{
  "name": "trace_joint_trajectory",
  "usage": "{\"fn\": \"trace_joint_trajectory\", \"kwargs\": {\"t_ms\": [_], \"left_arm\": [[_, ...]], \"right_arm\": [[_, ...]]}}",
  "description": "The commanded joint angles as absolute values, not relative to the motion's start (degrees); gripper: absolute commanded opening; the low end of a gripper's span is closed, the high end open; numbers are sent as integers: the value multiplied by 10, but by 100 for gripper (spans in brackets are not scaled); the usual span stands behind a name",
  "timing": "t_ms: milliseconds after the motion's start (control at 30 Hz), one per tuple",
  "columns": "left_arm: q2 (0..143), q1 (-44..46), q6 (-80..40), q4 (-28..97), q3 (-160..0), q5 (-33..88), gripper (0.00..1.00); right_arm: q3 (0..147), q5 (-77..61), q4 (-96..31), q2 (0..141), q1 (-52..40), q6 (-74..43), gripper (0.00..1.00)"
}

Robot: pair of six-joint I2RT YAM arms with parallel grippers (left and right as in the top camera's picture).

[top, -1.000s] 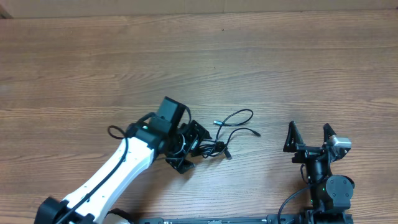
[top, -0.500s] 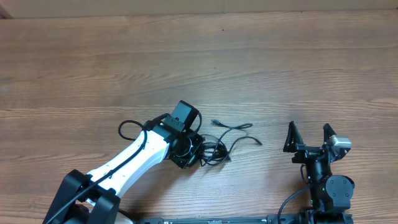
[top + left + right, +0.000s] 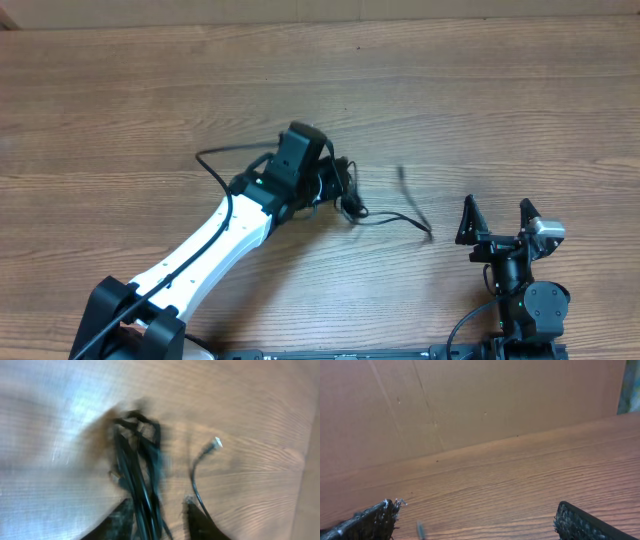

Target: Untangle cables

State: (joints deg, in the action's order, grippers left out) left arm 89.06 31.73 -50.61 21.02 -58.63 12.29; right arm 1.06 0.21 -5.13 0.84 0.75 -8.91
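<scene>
The cables [image 3: 352, 207] are a thin black tangle at mid-table, with one strand trailing right to a plug end [image 3: 429, 233]. My left gripper [image 3: 335, 185] is over the tangle. In the blurred left wrist view the bundle [image 3: 137, 470] runs between the fingers of the left gripper [image 3: 159, 502]. It lies against the left finger, with bare wood showing before the right finger, so the jaws stand apart. A loose strand with a silver plug [image 3: 215, 442] curls to the right. My right gripper [image 3: 495, 205] rests wide open near the front right, and the right wrist view shows nothing inside the right gripper [image 3: 476, 507].
The wooden table [image 3: 500, 110] stretches around the tangle. A brown cardboard wall [image 3: 470, 400] stands behind the table's far edge. A blurred cable end [image 3: 420, 530] shows low in the right wrist view.
The left arm swung toward the back of the table and the tangle moved with it. One strand now trails out to the right. The right arm stayed still.
</scene>
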Motion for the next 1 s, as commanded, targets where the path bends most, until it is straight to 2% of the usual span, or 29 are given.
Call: {"fn": "trace_joint_trajectory", "kwargs": {"t_ms": [0,67,133,233,300,333,367,433,467,600,767,800,833,933,967], "left_arm": [[891,314,-442,228,-596,89,59],[891,314,-442,257,-596,70,73],[891,314,-442,273,-596,61,80],[891,314,-443,284,-596,58,83],[891,314,-443,286,-596,56,81],[891,314,-443,286,-596,53,73],[891,314,-443,284,-596,49,60],[891,314,-443,285,-596,44,17],[891,314,-443,289,-596,44,4],[892,315,-445,367,-592,15,4],[893,314,-525,481,-567,-93,4],[893,314,-540,495,-562,-106,6],[893,314,-549,503,-559,-112,14],[893,314,-555,507,-555,-109,57],[892,314,-555,505,-556,-103,67]], "right_arm": [[4,-1,-48,2,8,-85,100],[4,-1,-48,2,8,-85,100],[4,-1,-48,2,8,-85,100],[4,-1,-48,2,8,-85,100],[4,-1,-48,2,8,-85,100],[4,-1,-48,2,8,-85,100],[4,-1,-48,2,8,-85,100],[4,-1,-48,2,8,-85,100],[4,-1,-48,2,8,-85,100],[4,-1,-48,2,8,-85,100],[4,-1,-48,2,8,-85,100],[4,-1,-48,2,8,-85,100],[4,-1,-48,2,8,-85,100],[4,-1,-48,2,8,-85,100],[4,-1,-48,2,8,-85,100]]}}
